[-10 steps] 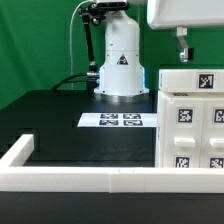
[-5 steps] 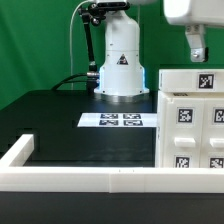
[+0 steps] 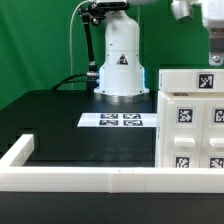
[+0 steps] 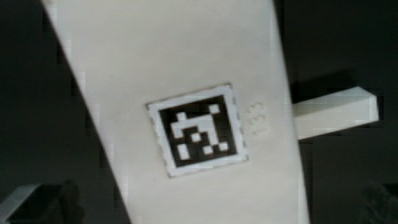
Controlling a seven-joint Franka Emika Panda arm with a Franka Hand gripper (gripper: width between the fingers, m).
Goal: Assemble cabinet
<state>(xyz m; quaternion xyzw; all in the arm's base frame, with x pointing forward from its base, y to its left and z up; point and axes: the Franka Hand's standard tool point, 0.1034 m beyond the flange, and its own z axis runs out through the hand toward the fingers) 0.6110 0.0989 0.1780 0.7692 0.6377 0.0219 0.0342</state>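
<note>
The cabinet (image 3: 188, 130) is a large white box at the exterior view's right. It carries several square black-and-white tags, and a smaller tagged white block (image 3: 190, 80) lies on top of it. My gripper (image 3: 214, 52) hangs above that top block near the picture's right edge, partly cut off, and holds nothing. In the wrist view a long white tagged face (image 4: 178, 110) fills the picture, with a small white piece (image 4: 338, 108) beside it. One dark fingertip (image 4: 36, 205) shows at the edge, far out to one side, so the jaws stand apart.
The white robot base (image 3: 121, 60) stands at the back on the black table. The marker board (image 3: 119, 121) lies flat in front of it. A long low white border rail (image 3: 80, 178) runs along the front and turns back at the left corner (image 3: 18, 150).
My gripper has turned a long way round, staying above the cabinet. The cabinet has not moved.
</note>
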